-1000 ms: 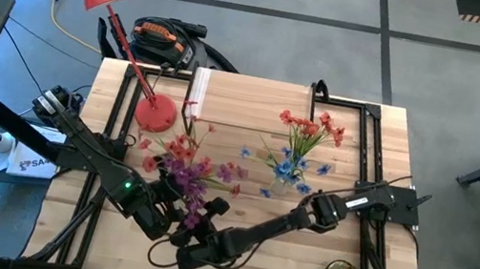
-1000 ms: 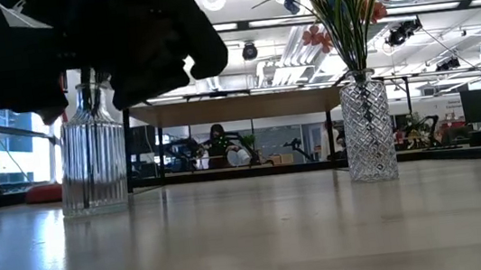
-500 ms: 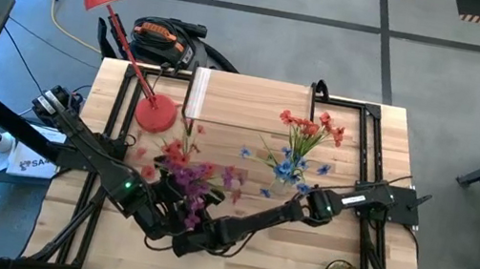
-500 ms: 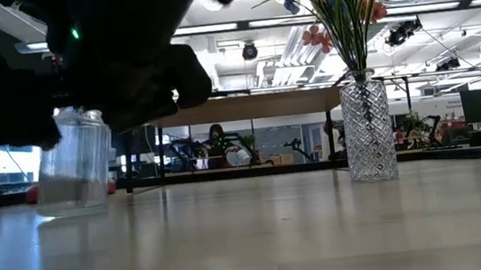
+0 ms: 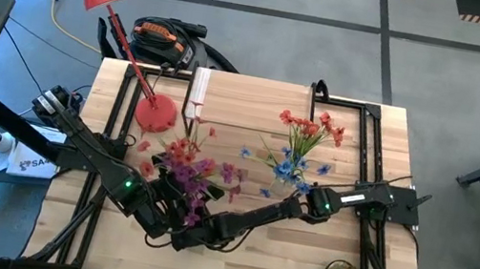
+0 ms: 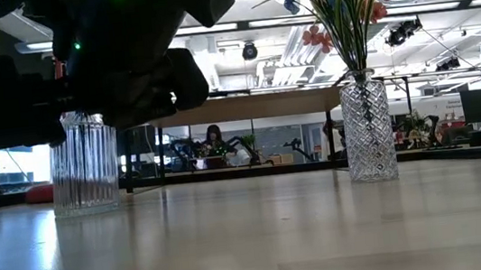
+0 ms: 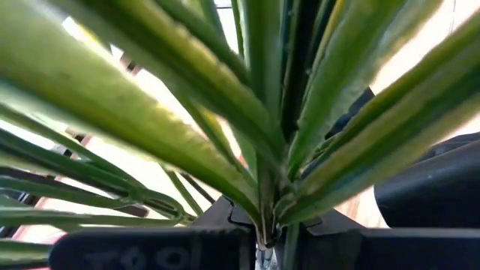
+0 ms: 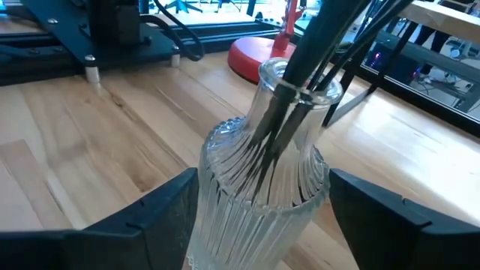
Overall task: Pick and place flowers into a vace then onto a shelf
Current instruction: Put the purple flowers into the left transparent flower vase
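Ribbed vase (image 8: 259, 191) sits between the right gripper's (image 8: 259, 225) spread fingers (image 8: 154, 210), one each side of the glass body; can't tell if they touch it. Inside it: a bunch of dark stems (image 8: 300, 82) through the neck. These are the flowers (image 5: 185, 166), red, orange and purple heads fanned out above the vase in the high view.

Left gripper (image 5: 163, 222) is just beside the right one, pinched nearly closed on the stems; its wrist view is filled with green leaves (image 7: 255, 127) rising from the jaws.

Stems run roughly upright, long axis leaning slightly out of the neck, blossoms on top. Low view shows the vase base on the table (image 6: 252, 234).

Second vase (image 6: 368, 126), diamond-cut, stands well apart from both grippers, holding another bunch (image 6: 339, 1) upright, red and blue heads.

Shelf (image 5: 255, 103) lies beyond both vases at the table's far side.
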`<state>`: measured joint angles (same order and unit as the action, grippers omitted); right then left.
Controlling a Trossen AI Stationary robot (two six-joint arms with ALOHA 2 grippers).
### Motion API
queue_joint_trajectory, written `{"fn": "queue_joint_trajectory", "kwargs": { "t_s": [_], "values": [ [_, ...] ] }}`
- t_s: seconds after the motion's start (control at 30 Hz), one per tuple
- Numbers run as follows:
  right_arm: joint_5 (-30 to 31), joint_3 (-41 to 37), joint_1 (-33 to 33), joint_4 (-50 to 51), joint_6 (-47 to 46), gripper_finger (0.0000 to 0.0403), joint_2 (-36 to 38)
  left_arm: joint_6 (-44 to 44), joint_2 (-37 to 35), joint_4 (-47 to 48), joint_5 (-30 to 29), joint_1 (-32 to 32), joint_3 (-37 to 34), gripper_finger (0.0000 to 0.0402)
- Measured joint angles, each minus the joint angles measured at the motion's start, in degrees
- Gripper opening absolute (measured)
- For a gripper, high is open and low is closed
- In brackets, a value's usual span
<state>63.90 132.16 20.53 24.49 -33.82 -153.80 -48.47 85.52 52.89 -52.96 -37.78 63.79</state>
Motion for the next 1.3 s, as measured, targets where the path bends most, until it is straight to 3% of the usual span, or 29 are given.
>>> {"fn": "queue_joint_trajectory", "kwargs": {
  "t_s": [0.5, 0.83, 1.1, 1.3],
  "values": [
    [0.09, 0.02, -0.34, 0.0, 0.85, 0.0221, 0.0, -0.08, -0.02, 1.78, -0.12, -0.09, 0.0, 0.0058],
    [-0.82, 0.18, -0.01, 0.31, 4.4, 0.0172, 0.02, -0.04, -4.22, 4.42, 2.15, -0.15, -0.04, 0.0058],
    [-0.97, 2.62, 5.39, 1.12, 17.5, 0.0203, 1.19, -1.79, -6.78, 6.54, 3.55, -0.15, -0.04, 0.0058],
    [-0.03, 2.58, 7.07, 3.49, 13.73, 0.0243, 1.42, -3.45, -6.99, 7.5, 3.21, -0.15, 0.0, 0.0058]
  ]
}}
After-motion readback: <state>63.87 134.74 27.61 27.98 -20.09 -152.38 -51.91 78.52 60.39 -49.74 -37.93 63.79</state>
